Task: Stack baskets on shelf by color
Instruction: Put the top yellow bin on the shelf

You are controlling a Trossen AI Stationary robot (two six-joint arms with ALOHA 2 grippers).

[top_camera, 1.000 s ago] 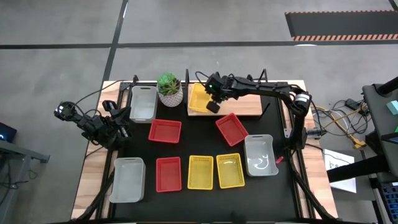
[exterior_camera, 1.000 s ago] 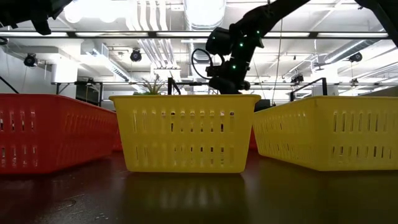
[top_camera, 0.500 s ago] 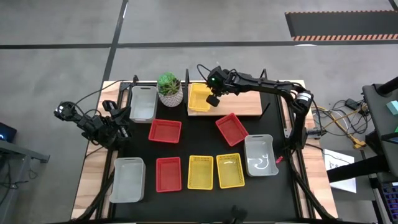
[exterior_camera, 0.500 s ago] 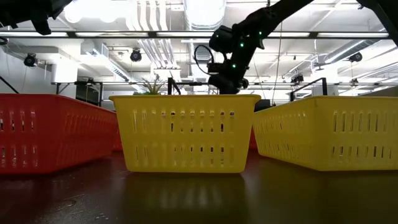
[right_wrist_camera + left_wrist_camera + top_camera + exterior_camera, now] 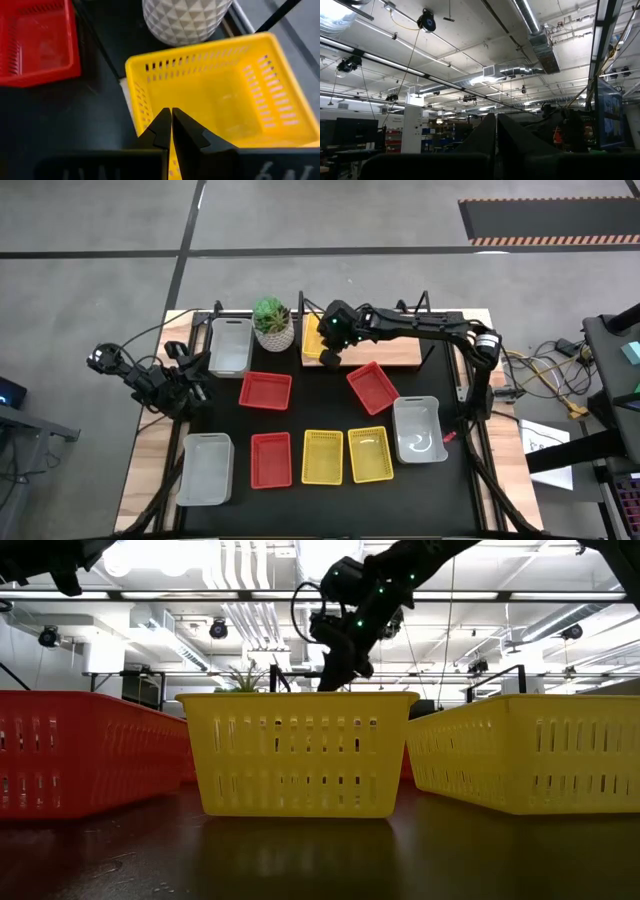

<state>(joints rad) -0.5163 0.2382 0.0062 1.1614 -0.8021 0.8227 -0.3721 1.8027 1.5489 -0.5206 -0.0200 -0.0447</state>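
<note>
A yellow basket (image 5: pixel 314 340) sits on the left end of the wooden shelf (image 5: pixel 390 351), flat on its bottom; the right wrist view shows it from close up (image 5: pixel 225 95). My right gripper (image 5: pixel 328 358) (image 5: pixel 170 116) is shut, its tips over the basket's near end, just by the near short wall (image 5: pixel 141 102). In the low view it hangs behind the front baskets (image 5: pixel 333 675). My left gripper (image 5: pixel 190 392) (image 5: pixel 496 120) waits shut at the table's left edge, pointing up at the ceiling. My right gripper comes slanting down from the right with shut fingertips (image 5: pixel 163 120) at the inner side of the yellow basket's near end. I cannot tell whether they touch the basket. The basket stays flat on the shelf.
White plant pot (image 5: pixel 272 326) stands left of the shelf. On the black tabletop lie grey baskets (image 5: pixel 231 345) (image 5: pixel 205 468) (image 5: pixel 417 428), red ones (image 5: pixel 265 390) (image 5: pixel 372 387) (image 5: pixel 270 459) and yellow ones (image 5: pixel 322 456) (image 5: pixel 370 453). The shelf's right part is bare wood.
My right gripper, shut throughout, first drew a little toward the far edge over the shelf, then swung toward the table's left and near edge. It now tips down over the yellow basket's near end.
</note>
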